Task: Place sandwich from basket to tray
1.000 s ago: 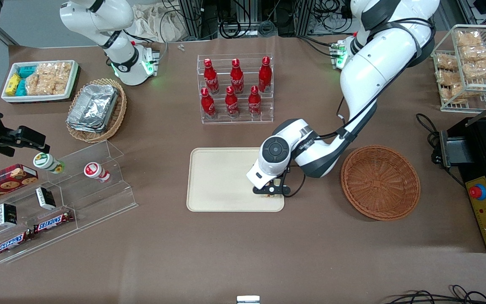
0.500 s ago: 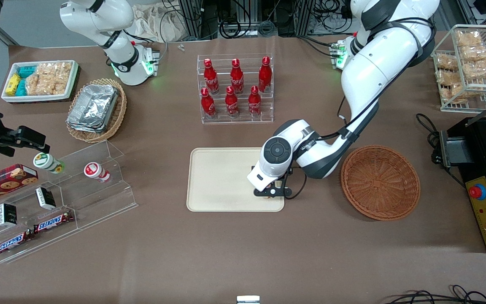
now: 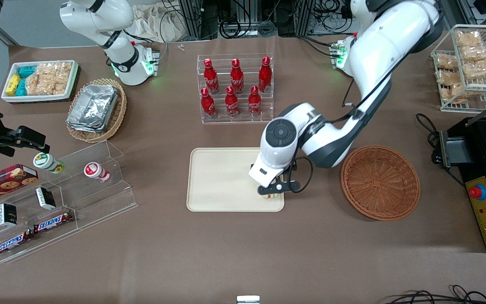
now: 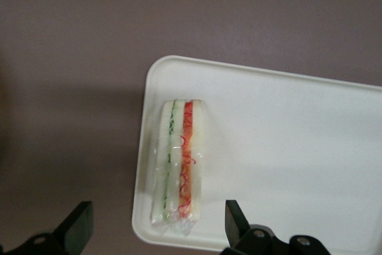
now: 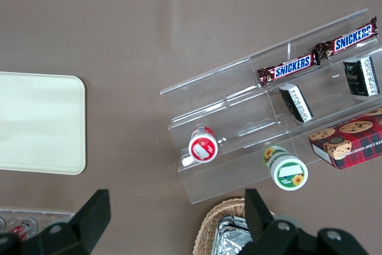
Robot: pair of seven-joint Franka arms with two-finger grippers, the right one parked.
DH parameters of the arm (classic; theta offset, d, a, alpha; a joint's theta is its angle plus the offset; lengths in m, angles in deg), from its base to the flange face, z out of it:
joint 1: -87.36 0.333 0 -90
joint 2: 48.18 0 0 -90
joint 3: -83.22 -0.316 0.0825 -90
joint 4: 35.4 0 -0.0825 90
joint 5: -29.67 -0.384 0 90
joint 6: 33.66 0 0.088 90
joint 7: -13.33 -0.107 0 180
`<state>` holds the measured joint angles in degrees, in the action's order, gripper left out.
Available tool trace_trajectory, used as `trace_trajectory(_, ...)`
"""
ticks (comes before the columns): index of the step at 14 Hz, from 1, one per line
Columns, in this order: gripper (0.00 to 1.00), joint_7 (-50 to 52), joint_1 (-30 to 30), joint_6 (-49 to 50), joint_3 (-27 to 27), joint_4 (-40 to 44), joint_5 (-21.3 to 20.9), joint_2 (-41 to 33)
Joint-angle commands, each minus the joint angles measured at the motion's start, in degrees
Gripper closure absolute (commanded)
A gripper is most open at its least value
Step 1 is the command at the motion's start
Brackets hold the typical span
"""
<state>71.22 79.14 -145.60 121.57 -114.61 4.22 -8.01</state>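
The sandwich [image 4: 178, 164] lies on the tray [image 4: 286, 147], tucked into the corner nearest the basket [image 3: 380, 182], standing on edge with red and green filling lines up. The pincer [image 4: 156, 228] hangs above it with fingers spread wide, gripping nothing. By the look of it, it's a light, soft wedge in slick plastic wrap, easily crushed; the safe hold is across the two flat bread faces, gently, mid-length. From the front camera, that sandwich [image 3: 273, 196] peeks out at the six o'clock side of the pincer [image 3: 277, 189]. Against half a second ago, the arm has lifted and the wrist has swung toward the basket, which sits empty.
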Motion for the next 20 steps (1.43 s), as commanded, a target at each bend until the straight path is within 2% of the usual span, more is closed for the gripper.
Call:
trace_trajectory(1,0.01,-0.23,3.81,3.99,-0.38,-1.38,4.77,-7.63)
trace_trajectory(3,0.01,-4.34,7.67,8.64,-0.30,-1.38,8.11,-11.59)
trace_trajectory(5,0.01,-11.18,10.50,11.46,-1.34,-1.56,13.29,-16.24)
trace_trajectory(7,0.01,-17.77,9.81,13.66,-8.00,-2.08,14.80,-19.76)
trace_trajectory(9,0.01,-27.34,10.42,15.16,-11.96,-4.18,18.40,-23.89)
trace_trajectory(14,0.01,-49.49,10.07,15.78,-25.67,-11.91,24.02,-33.04)
trace_trajectory(16,0.01,-58.11,10.15,15.17,-29.37,-15.51,24.12,-35.85)
trace_trajectory(18,0.01,-67.07,10.24,16.04,-33.41,-15.97,24.12,-37.01)
trace_trajectory(20,0.01,-71.50,10.42,17.80,-35.36,-15.19,23.17,-36.75)
